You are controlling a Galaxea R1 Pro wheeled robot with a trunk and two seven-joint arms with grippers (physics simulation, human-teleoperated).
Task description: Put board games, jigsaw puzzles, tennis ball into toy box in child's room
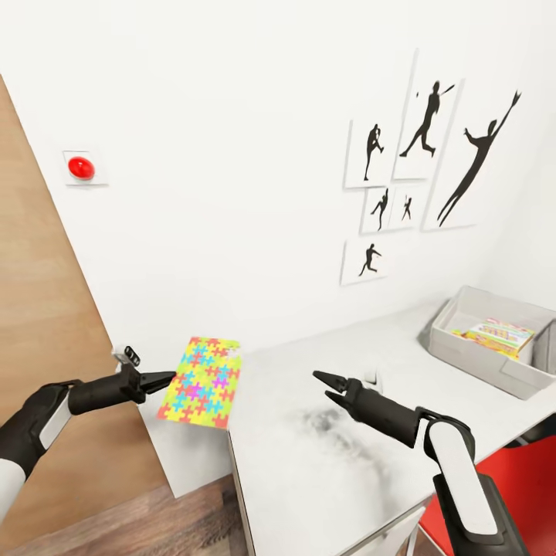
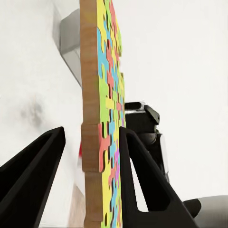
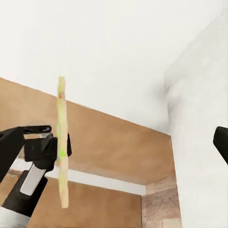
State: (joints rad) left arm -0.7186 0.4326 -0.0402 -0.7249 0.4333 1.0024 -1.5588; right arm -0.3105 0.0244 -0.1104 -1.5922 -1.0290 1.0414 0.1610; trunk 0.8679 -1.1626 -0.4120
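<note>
My left gripper [image 1: 160,380] is shut on the edge of a jigsaw puzzle [image 1: 202,381], a thin mosaic square held upright in the air just off the table's left end. Seen edge-on along the left wrist, the jigsaw puzzle [image 2: 102,118] stands between the two black fingers [image 2: 137,175]. The right wrist view also catches this jigsaw puzzle [image 3: 61,142] edge-on. My right gripper [image 1: 326,386] hovers open over the light-grey table [image 1: 309,463], holding nothing. The toy box [image 1: 471,359] sits at the table's far right with a colourful board game [image 1: 500,337] lying inside.
A white wall with black baseball-player prints [image 1: 425,154] and a red button [image 1: 81,167] runs behind the table. A brown wood panel [image 1: 38,309] fills the left side. A red chair [image 1: 533,479] stands at the table's right front.
</note>
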